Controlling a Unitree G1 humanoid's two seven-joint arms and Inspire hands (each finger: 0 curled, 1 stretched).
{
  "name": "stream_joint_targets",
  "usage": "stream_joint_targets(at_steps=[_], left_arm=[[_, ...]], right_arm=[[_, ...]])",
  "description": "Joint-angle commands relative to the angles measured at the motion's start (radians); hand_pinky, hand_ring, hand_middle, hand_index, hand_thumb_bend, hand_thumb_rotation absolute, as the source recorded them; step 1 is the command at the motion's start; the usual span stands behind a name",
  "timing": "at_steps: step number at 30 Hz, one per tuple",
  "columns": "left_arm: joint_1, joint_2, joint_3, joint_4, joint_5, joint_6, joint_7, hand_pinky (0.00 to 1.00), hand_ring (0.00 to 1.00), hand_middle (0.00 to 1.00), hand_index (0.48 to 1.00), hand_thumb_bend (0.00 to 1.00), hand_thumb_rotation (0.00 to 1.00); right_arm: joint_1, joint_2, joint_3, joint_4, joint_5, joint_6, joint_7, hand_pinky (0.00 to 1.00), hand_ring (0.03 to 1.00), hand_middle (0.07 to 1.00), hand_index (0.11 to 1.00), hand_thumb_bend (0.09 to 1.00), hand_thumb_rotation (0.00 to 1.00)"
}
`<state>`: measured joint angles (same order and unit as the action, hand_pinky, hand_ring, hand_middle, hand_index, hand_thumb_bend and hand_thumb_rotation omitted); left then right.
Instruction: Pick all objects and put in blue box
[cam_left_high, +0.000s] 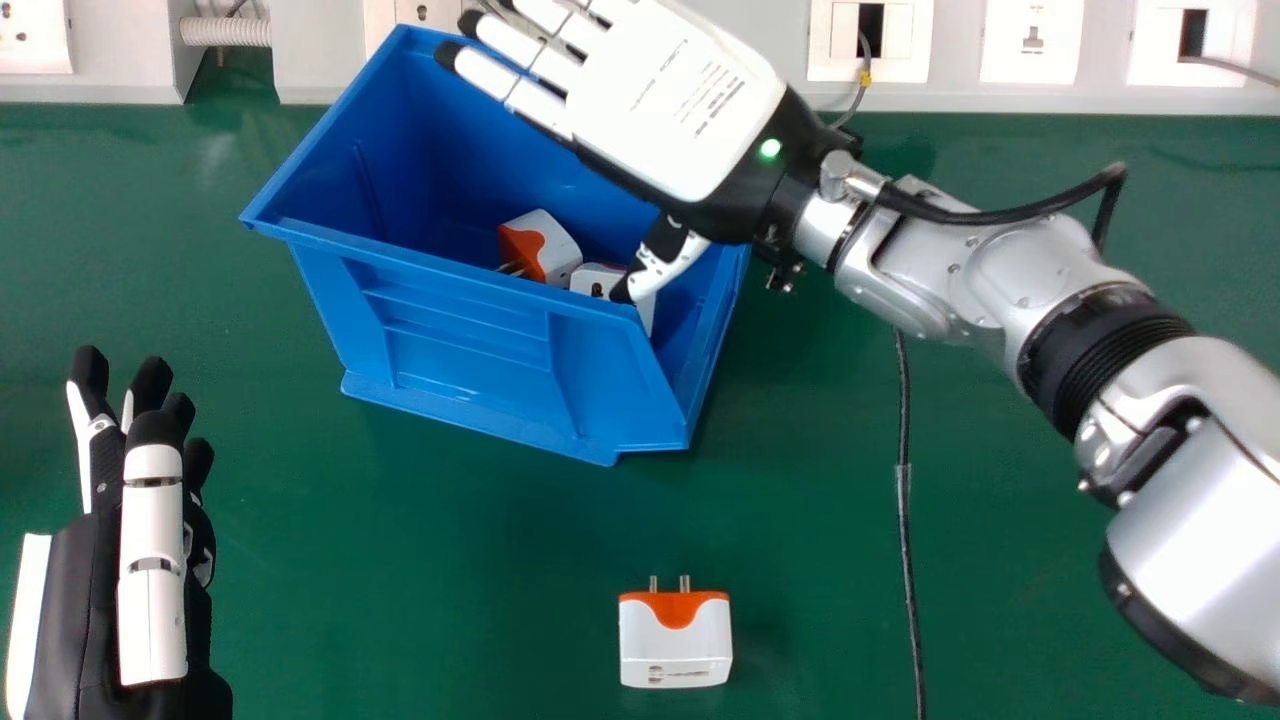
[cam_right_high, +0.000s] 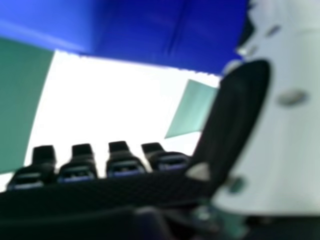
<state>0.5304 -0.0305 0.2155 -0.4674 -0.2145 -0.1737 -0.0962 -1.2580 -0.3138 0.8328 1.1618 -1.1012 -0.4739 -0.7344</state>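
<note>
My right hand (cam_left_high: 670, 95) is over the right rear part of the blue box (cam_left_high: 450, 340), its fingers straight and its thumb pointing down into the box. Two white adapters lie inside: one with an orange face (cam_left_high: 540, 247), and another (cam_left_high: 597, 280) partly behind the thumb. A third white and orange adapter (cam_left_high: 676, 640) rests on the green table in front of the box, prongs pointing away. At the left, my left hand (cam_left_high: 150, 560) stays over the table with fingers extended. In the right hand view, the blue box (cam_right_high: 145, 30) appears beyond my right hand (cam_right_high: 235, 120).
A black cable (cam_left_high: 905, 520) runs along the table right of the loose adapter. White wall sockets (cam_left_high: 870, 40) line the grey panel at the back. My right forearm (cam_left_high: 1000, 270) spans the table's right side.
</note>
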Motion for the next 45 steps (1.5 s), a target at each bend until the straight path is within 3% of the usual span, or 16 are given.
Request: stream_joint_targets(at_steps=[1,9,13,17,19,21,25,30,33,39,45], left_arm=[[-0.001,0.006,0.003,-0.013,0.000,-0.018,0.002,1.00,1.00,1.00,0.975,0.21,0.93],[-0.005,0.009,0.001,-0.010,-0.002,-0.018,-0.003,1.00,1.00,1.00,0.979,0.22,0.96],[-0.010,0.007,-0.006,-0.007,0.011,-0.011,0.003,1.00,1.00,1.00,0.979,0.22,0.95],[-0.019,0.006,-0.012,0.004,0.028,-0.017,0.006,1.00,1.00,1.00,0.976,0.22,0.94],[-0.025,0.006,-0.013,0.013,0.018,-0.021,0.002,1.00,1.00,1.00,0.970,0.23,0.93],[-0.031,0.006,-0.014,0.022,0.005,-0.028,-0.005,1.00,1.00,1.00,0.968,0.23,0.93],[-0.039,0.002,-0.014,0.034,0.009,-0.036,-0.005,1.00,1.00,0.99,0.962,0.24,0.92],[-0.045,-0.004,-0.016,0.049,-0.005,-0.046,-0.011,1.00,1.00,0.99,0.961,0.24,0.90],[-0.045,-0.007,-0.017,0.059,-0.009,-0.053,-0.013,1.00,1.00,1.00,0.960,0.24,0.89],[-0.049,-0.006,-0.022,0.075,0.002,-0.058,-0.009,1.00,1.00,1.00,0.959,0.23,0.89],[-0.055,-0.002,-0.020,0.082,0.000,-0.060,-0.008,1.00,1.00,1.00,0.964,0.24,0.88]], right_arm=[[0.006,-0.057,-0.051,-0.063,0.046,-0.016,-0.024,0.88,0.994,1.000,0.993,0.794,0.33],[0.195,-0.210,-0.181,-0.266,0.106,-0.027,-0.056,0.89,0.999,1.000,0.998,0.641,0.26],[0.368,-0.316,-0.261,-0.407,0.128,-0.012,-0.055,0.89,0.999,1.000,0.998,0.630,0.25],[0.589,-0.397,-0.356,-0.579,0.176,0.015,-0.019,0.93,1.000,1.000,0.999,0.592,0.33],[0.710,-0.419,-0.411,-0.699,0.207,0.039,0.017,0.95,1.000,1.000,1.000,0.570,0.41],[0.822,-0.432,-0.458,-0.792,0.240,0.052,0.058,0.95,1.000,1.000,1.000,0.565,0.44],[1.005,-0.430,-0.521,-0.905,0.259,0.066,0.093,0.95,0.999,1.000,1.000,0.565,0.48],[1.160,-0.393,-0.543,-0.947,0.259,0.050,0.093,0.89,0.964,0.982,0.979,0.586,0.49],[1.225,-0.371,-0.536,-0.962,0.243,0.061,0.109,0.87,0.950,0.971,0.970,0.590,0.51],[1.293,-0.317,-0.500,-0.973,0.221,0.045,0.148,0.84,0.934,0.960,0.963,0.585,0.56],[1.307,-0.256,-0.443,-0.943,0.190,0.019,0.144,0.79,0.892,0.922,0.922,0.582,0.62]])
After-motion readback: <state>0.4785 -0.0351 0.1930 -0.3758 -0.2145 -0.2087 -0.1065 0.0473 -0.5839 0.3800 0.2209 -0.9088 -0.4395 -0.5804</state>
